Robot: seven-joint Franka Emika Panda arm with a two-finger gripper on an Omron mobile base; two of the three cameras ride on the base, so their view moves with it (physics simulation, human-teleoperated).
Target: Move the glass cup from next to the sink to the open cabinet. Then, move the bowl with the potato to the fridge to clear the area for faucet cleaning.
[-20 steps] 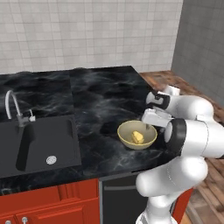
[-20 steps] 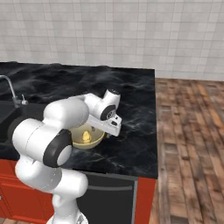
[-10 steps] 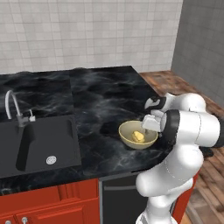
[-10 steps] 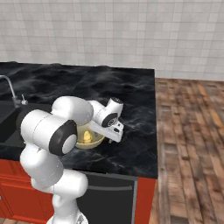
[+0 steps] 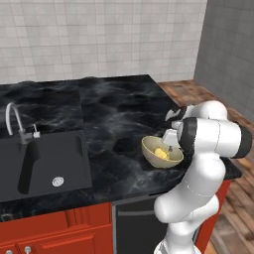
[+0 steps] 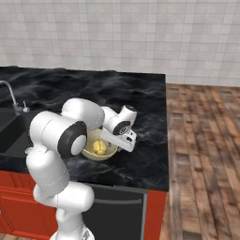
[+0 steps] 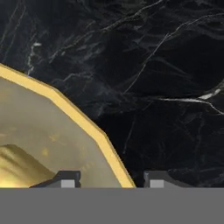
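A pale tiled wall (image 5: 99, 34) backs a black marble table (image 5: 119, 106), with red cabinet fronts (image 5: 59, 230) below its near edge and a wood floor (image 6: 206, 154) off to the right. The black sink (image 5: 47, 163) is sunk into the left part of the table, a round silver drain in its basin, and the silver faucet (image 5: 15, 121) arches up just behind it. Well apart from the sink, near the table's front right corner, stands the bowl (image 5: 161, 151), olive-yellow with a paler inside, and the potato (image 5: 159, 154) lies in it as a small yellow lump. The white arm bends low over this corner, and the tool (image 7: 112, 179) is down at the bowl's right-hand rim. In the hand view its two dark fingertips (image 7: 65, 179) straddle the yellow rim: one tip sits over the pale inside of the bowl, close to the potato (image 7: 22, 168), and the other sits over bare marble outside the wall. The jaws stand partly apart with the rim between them; whether they press on it I cannot tell. In the right base view the hand lies tilted against the bowl (image 6: 98, 150), hiding part of its far edge, and the bowl sits tipped on the table.
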